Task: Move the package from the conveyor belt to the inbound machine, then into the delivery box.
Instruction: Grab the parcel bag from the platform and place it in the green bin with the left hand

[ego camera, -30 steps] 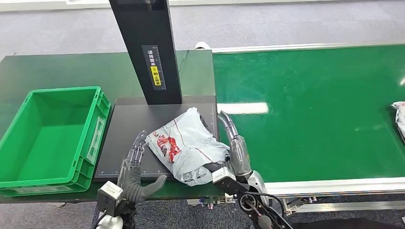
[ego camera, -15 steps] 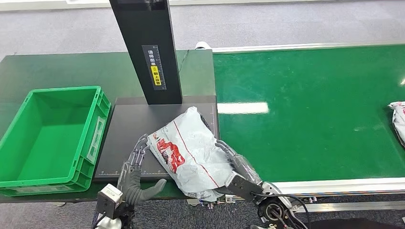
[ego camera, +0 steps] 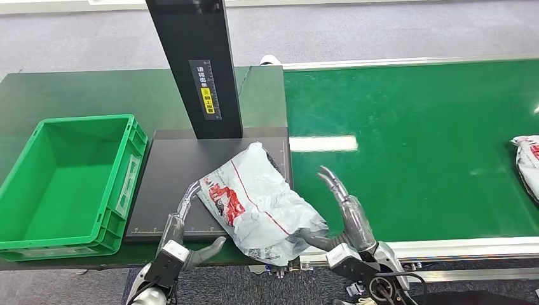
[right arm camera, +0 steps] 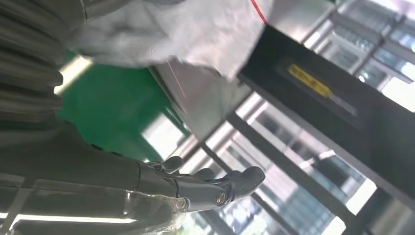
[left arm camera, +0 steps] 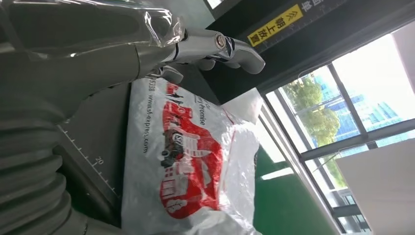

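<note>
On the inbound machine's dark plate (ego camera: 171,171), the package (ego camera: 257,203) lies with its near end overhanging the front edge. Right hand (ego camera: 346,213), under that end half a second ago, has drawn back with fingers spread and empty, so the delivery box (ego camera: 38,235) is next. Left hand (ego camera: 181,225) stays open at the bag's edge; its wrist view shows fingertips (left arm camera: 240,51) above the red print

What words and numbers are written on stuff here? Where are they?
"朝上放置": yellow label on the black column, left wrist view.
"20": ruler marks on the black machine plate.
"www.st-express.com/promise", roughly, partly blurred: side of the package.
White characters above the yellow label in the head view: too small to read.
</note>
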`<state>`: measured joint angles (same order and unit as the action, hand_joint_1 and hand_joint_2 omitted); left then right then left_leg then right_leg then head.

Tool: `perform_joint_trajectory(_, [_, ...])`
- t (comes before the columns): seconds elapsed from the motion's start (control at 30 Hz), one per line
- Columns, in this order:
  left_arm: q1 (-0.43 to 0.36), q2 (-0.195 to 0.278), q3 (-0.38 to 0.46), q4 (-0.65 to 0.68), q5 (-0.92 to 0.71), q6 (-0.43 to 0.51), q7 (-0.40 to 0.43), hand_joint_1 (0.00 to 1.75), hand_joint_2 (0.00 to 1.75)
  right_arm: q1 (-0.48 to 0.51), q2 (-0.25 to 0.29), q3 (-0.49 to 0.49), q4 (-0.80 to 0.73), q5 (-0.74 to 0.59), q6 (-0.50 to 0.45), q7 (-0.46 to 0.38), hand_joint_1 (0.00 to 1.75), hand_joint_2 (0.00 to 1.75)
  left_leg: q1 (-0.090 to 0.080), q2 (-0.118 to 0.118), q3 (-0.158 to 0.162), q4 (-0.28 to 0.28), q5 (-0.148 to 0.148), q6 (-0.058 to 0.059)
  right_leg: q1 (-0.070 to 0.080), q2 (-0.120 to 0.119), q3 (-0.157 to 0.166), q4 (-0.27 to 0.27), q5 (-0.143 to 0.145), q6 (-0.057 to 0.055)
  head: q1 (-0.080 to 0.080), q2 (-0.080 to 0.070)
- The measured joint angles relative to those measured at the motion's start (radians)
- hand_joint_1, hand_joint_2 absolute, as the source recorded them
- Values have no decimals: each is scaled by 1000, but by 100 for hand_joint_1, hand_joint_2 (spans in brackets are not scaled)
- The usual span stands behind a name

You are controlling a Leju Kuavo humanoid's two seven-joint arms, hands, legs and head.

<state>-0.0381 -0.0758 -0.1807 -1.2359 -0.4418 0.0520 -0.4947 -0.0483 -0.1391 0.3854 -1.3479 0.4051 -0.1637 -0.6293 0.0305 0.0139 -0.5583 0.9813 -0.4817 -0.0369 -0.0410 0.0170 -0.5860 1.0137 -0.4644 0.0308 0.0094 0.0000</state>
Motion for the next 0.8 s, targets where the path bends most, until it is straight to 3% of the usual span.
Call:
perform_joint_trajectory(0.13, [-17,-3,-10,6,-12,-13,-4,0,175,38,0,-27,-72,14,-66,-2,0,175,0,-1,0,0,0,0,0,-1,0,0,0,0,0,0])
perform_joint_trajectory(0.23, [-31,-2,-20,7,2,-31,-22,0,175,77,-5,-69,-114,-59,-81,-7,0,175,0,-1,0,0,0,0,0,-1,0,0,0,0,0,0])
perform_joint_trajectory(0.53, [-74,-2,-68,-2,81,-101,-65,0,175,120,-4,-198,-149,-384,197,11,0,175,0,-1,0,0,0,0,0,-1,0,0,0,0,0,0])
perform_joint_trajectory(0.8, [-195,3,-173,91,-144,-22,60,0,175,106,10,-231,-128,-367,260,25,0,175,0,-1,0,0,0,0,0,-1,1,0,0,0,0,0])
